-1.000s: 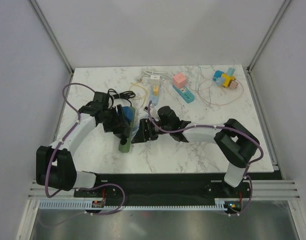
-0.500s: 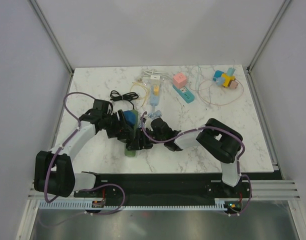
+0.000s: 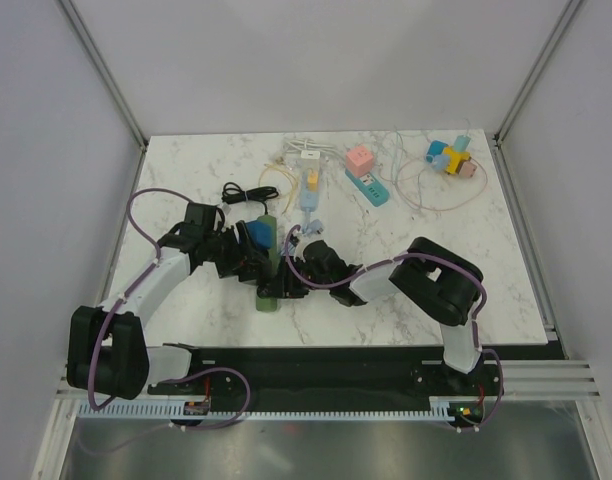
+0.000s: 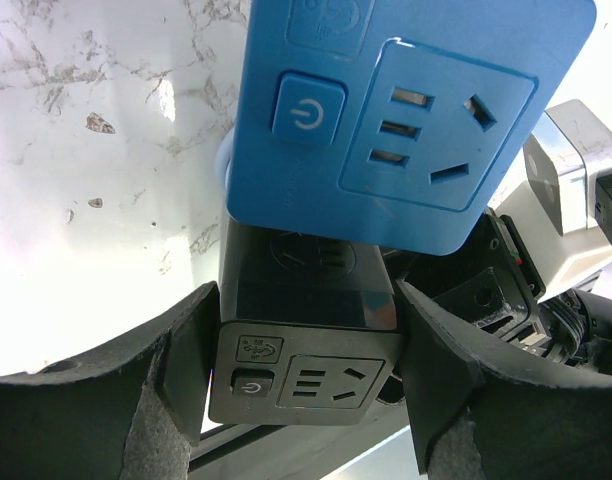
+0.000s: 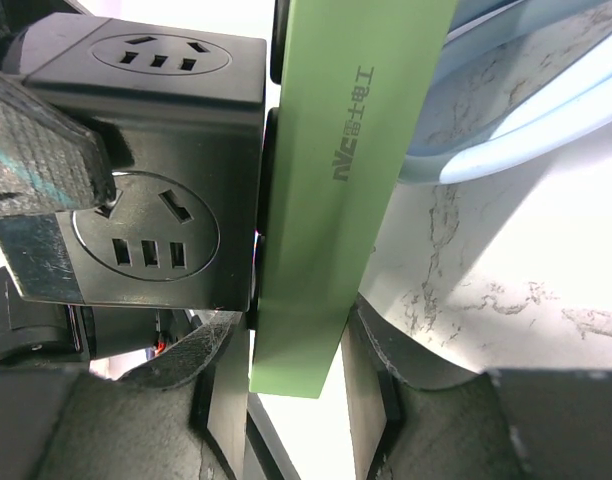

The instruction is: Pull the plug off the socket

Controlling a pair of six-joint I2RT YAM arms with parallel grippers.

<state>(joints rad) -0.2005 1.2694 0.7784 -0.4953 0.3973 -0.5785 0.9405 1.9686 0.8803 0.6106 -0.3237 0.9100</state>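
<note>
The right gripper [image 5: 298, 350] now pinches the near end of the green socket strip [image 5: 336, 180]; a second ago its fingers were spread wide. The left gripper [image 4: 306, 340] pinches the black plug block [image 4: 306, 355], which sits tight against that strip, with a blue block [image 4: 406, 120] just behind. Far back on the table [image 3: 506, 250] lie a pink block [image 3: 359, 158] and a teal strip [image 3: 369, 188].
</note>
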